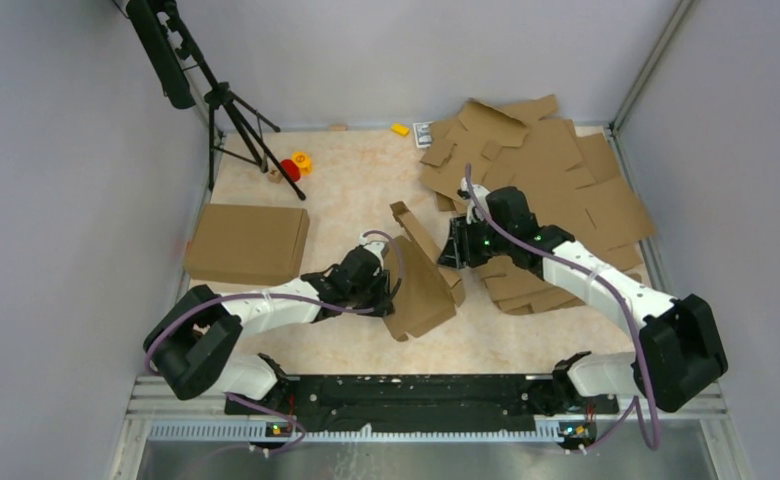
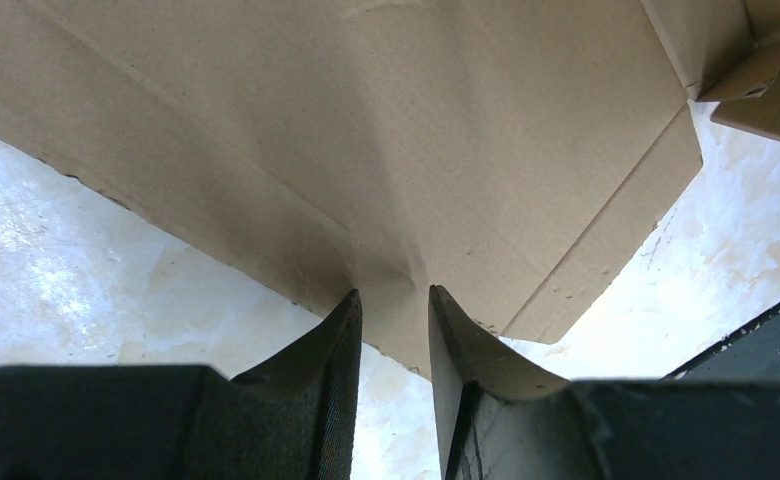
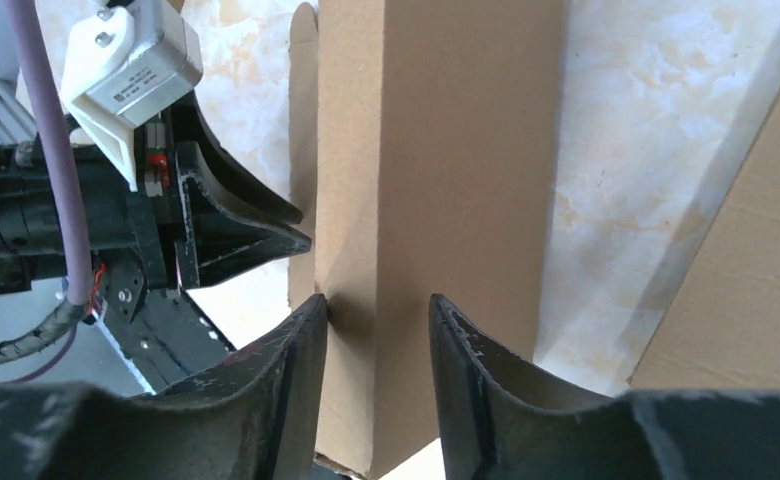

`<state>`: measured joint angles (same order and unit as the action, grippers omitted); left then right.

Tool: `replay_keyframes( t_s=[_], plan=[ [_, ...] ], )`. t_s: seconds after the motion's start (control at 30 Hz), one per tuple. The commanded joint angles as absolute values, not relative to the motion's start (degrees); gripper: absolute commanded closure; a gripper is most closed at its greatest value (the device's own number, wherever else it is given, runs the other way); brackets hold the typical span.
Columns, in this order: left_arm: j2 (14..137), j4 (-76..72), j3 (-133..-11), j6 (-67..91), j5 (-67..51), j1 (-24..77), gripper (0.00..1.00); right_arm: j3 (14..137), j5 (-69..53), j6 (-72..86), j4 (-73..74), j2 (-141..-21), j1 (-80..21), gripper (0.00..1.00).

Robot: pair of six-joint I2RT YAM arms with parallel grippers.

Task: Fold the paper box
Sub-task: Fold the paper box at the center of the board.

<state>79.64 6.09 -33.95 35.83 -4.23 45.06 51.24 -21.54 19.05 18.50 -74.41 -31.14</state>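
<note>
The paper box (image 1: 421, 280) stands half-folded at mid-table (image 1: 356, 190), tilted between both arms. The left gripper (image 2: 394, 295) stands part open at its creased lower panel. The right gripper (image 3: 374, 300) straddles an upright panel; whether it grips there I cannot tell.

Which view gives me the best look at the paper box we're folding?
Top external: the whole half-folded paper box shows, standing between the left hand and right hand. Left wrist shows only a creased panel up close; right wrist only one narrow strip.
</note>
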Motion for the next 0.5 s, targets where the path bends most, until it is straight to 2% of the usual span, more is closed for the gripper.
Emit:
replay_keyframes(
  t_s=[0.0, 0.1, 0.27, 0.3, 0.47],
  plan=[
    [80.35, 8.44, -33.09, 35.07, -4.83, 45.35, 0.67, 49.69, -25.73, 20.99, 16.10, -74.59, -29.82, 0.59],
    [80.43, 8.44, -33.09, 35.07, -4.99, 45.35, 0.68, 48.74, -27.52, 22.30, 14.58, -74.74, -28.43, 0.68],
    [80.42, 8.36, -33.13, 35.15, -5.42, 45.35, 0.68, 49.16, -27.16, 21.78, 14.87, -75.78, -27.63, 0.69],
    [80.42, 8.28, -33.09, 35.23, -5.56, 45.40, 0.68, 49.32, -27.16, 21.54, 14.93, -75.95, -27.54, 0.66],
    [79.91, 7.59, -33.14, 36.83, -6.56, 46.53, 0.67, 51.38, -27.00, 18.67, 17.24, -76.96, -27.33, 0.36]
  ],
)
